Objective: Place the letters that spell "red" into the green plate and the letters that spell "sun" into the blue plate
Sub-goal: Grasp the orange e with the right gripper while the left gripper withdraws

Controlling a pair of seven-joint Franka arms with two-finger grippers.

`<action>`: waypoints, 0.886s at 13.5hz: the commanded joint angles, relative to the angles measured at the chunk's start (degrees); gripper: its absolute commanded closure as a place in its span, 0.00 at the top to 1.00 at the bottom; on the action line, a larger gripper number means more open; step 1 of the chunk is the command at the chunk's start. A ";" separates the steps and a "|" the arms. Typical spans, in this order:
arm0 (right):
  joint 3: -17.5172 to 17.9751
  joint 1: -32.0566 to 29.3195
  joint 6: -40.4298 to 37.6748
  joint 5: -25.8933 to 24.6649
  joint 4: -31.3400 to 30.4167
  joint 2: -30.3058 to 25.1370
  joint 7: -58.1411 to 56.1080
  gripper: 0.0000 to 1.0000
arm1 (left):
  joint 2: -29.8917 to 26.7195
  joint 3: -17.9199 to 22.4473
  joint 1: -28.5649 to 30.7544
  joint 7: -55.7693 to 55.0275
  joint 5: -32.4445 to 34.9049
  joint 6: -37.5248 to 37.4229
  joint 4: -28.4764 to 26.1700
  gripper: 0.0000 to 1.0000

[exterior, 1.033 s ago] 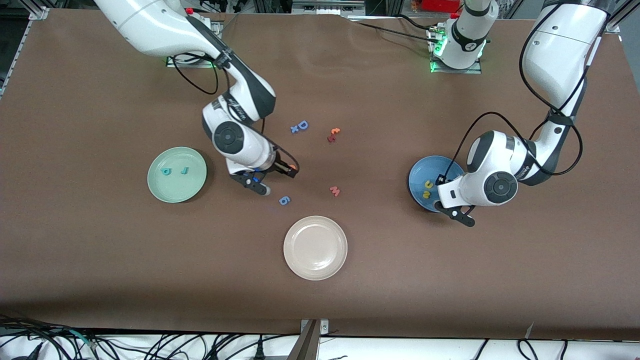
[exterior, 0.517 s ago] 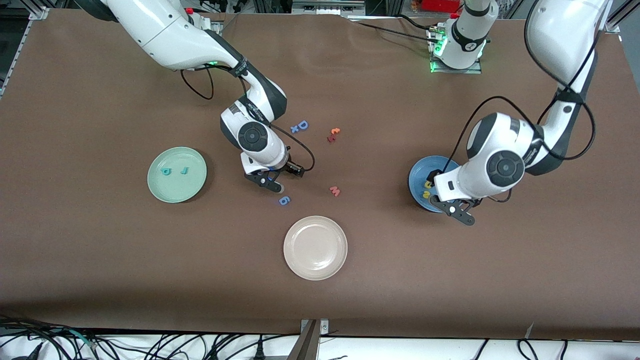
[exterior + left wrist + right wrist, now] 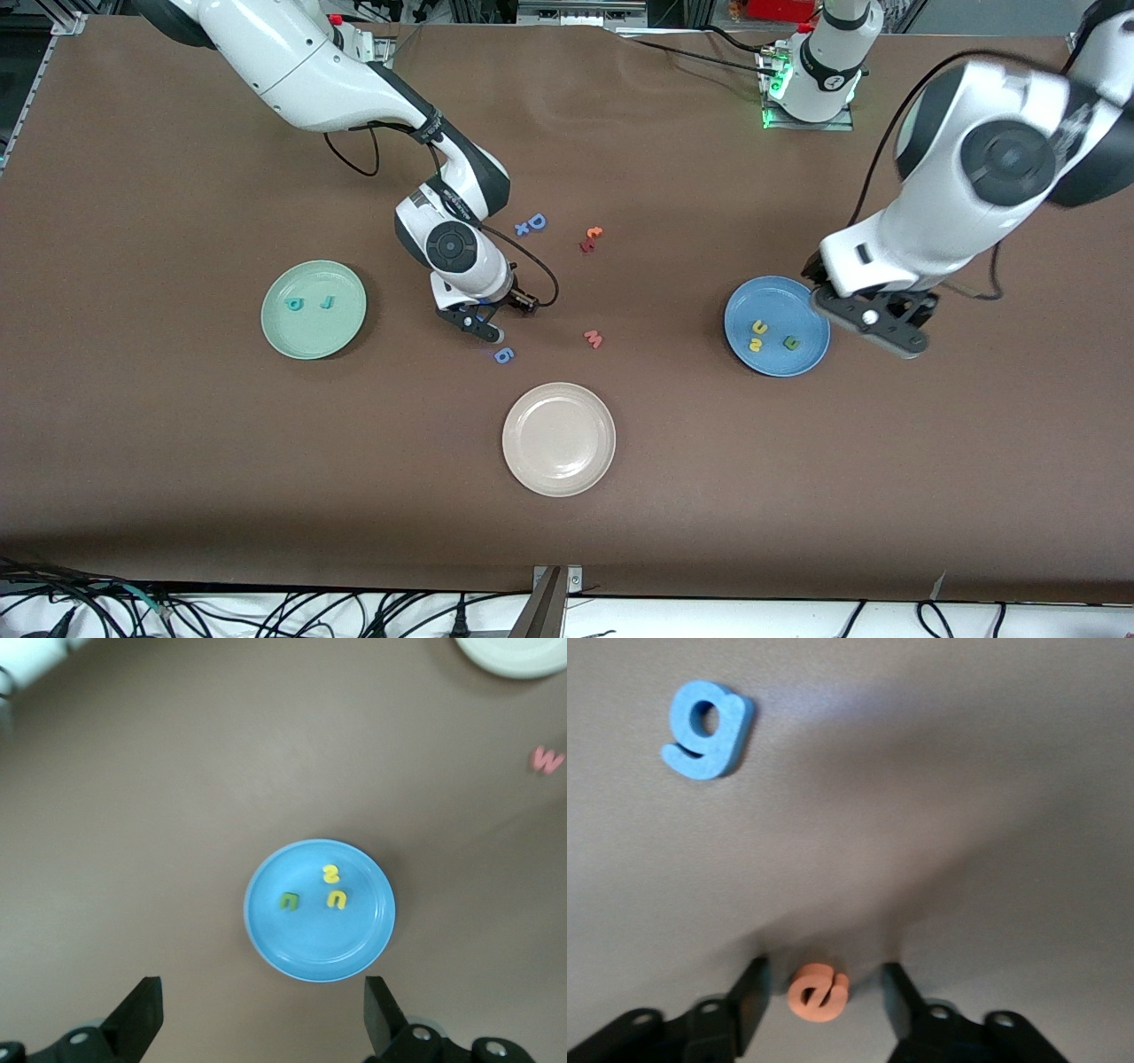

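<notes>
The blue plate (image 3: 802,359) (image 3: 320,943) holds a yellow "s" (image 3: 330,873), a yellow "u" (image 3: 337,898) and a green "n" (image 3: 289,900). My left gripper (image 3: 873,328) (image 3: 263,1014) hangs open and empty, high over the table by that plate's rim. On the green plate (image 3: 314,337) lie the teal "d" (image 3: 293,303) and teal "J" (image 3: 326,301). My right gripper (image 3: 483,323) (image 3: 824,997) is down at the table. Its fingers (image 3: 751,1001) stand on either side of the orange "e" (image 3: 819,992) with a small gap on each side.
A blue "6"-like piece (image 3: 503,355) (image 3: 706,728) lies close to the right gripper. A pinkish "w" (image 3: 593,338), a blue "D" (image 3: 535,221) and a red and orange pair (image 3: 591,238) lie mid-table. A cream plate (image 3: 558,439) sits nearer the camera.
My left gripper opened, rose and drew away from the blue plate, where the green "n" now lies. My right gripper came down to the table and its fingers narrowed around the orange "e".
</notes>
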 commanded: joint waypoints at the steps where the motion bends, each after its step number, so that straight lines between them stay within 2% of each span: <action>1: -0.29 0.58 0.49 -0.53 0.47 1.31 1.27 0.34 | -6.29 6.49 -3.85 -0.13 -1.85 -1.65 0.67 1.00; 2: -0.29 0.58 0.49 -0.44 0.55 1.31 1.27 0.31 | -8.14 9.49 -4.74 -0.13 -4.20 -2.26 0.41 1.00; 4: -0.29 0.58 0.49 -0.44 0.47 1.31 1.27 0.30 | -11.04 15.46 -5.62 -0.22 -13.41 -2.97 -1.51 1.00; 5: -0.29 0.58 0.49 -0.44 0.47 1.31 1.27 0.26 | -11.75 17.58 -6.41 -0.31 -14.76 -3.23 -2.40 1.00; 8: -0.29 0.58 0.31 -0.44 0.55 1.49 1.27 0.24 | -13.60 18.04 -6.50 -5.99 -14.51 -4.90 -6.70 1.00; 10: -0.20 0.05 -0.21 -0.44 0.73 1.05 0.66 0.24 | -13.69 17.61 -7.12 -9.18 -10.94 -8.05 -5.58 1.00; 12: -0.11 -2.22 -4.76 -0.70 0.82 -1.05 -0.48 0.24 | -12.38 17.34 -7.30 -8.84 -9.67 -11.39 -1.36 1.00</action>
